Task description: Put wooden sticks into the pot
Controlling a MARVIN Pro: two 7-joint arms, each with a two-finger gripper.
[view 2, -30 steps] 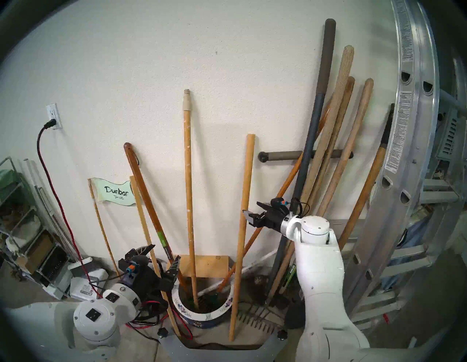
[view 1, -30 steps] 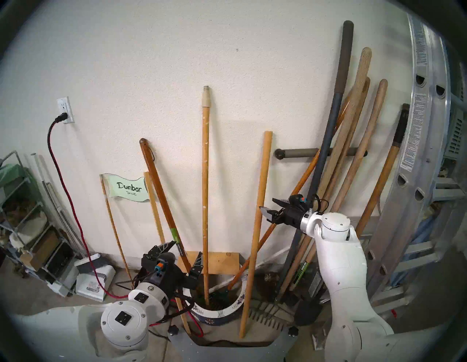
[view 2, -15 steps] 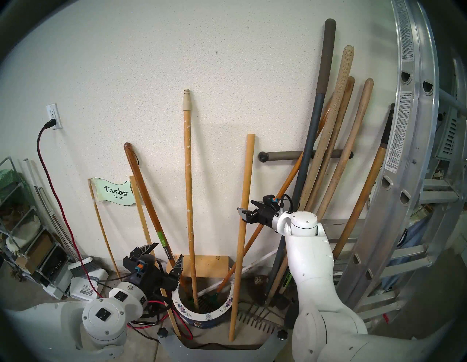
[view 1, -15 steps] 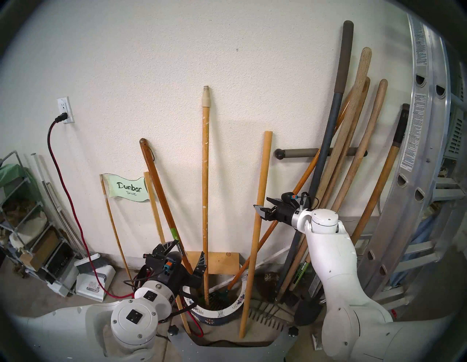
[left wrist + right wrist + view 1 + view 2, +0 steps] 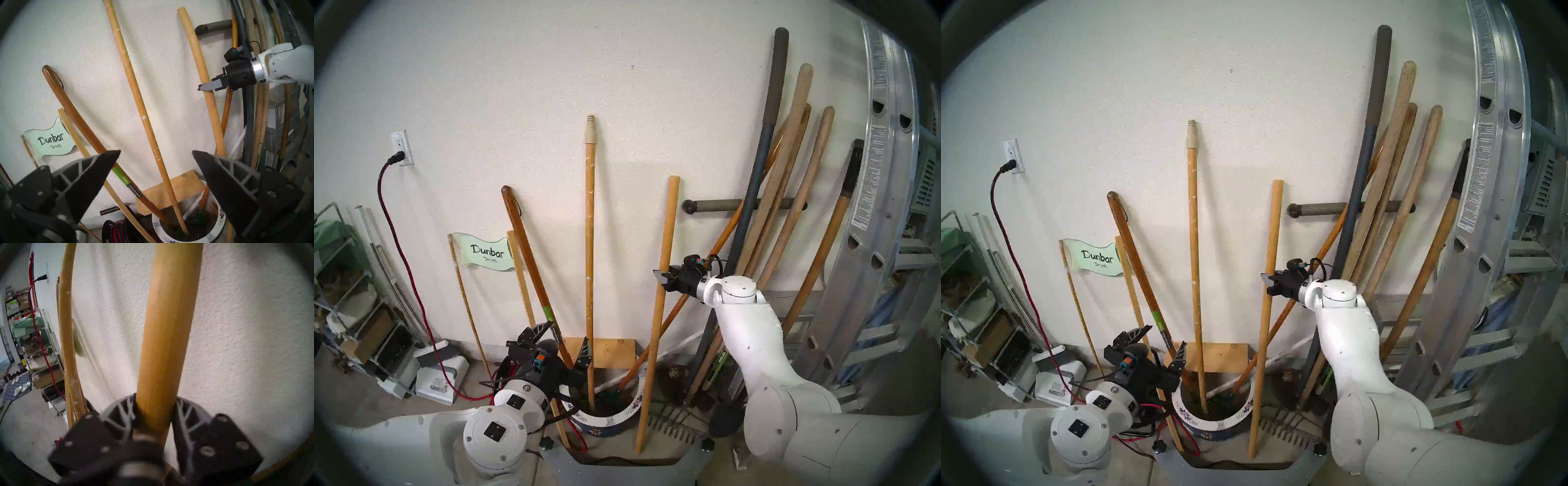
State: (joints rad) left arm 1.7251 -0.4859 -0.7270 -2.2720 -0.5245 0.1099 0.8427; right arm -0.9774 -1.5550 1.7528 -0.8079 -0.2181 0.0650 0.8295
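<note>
Head view | wooden sticks: 2 | flecked stick [image 5: 590,258] in pot [image 5: 608,422] | right end effector [image 5: 663,279] clamps plain stick [image 5: 663,237]

The pale green wavy-edged paper flag sign [image 5: 484,253] on its thin wooden stake, at about 11 o'clock from the white-rimmed flowered ceramic pot [image 5: 605,420], reads "Dunbar" in large black handwriting with "Drive" smaller beneath. The white printed labels [image 5: 870,176] on the silver aluminium ladder rail at 3 o'clock carry dense text too small to read. So does the black-and-green sticker band [image 5: 130,185] on the dark-brown varnished wooden handle.
</note>
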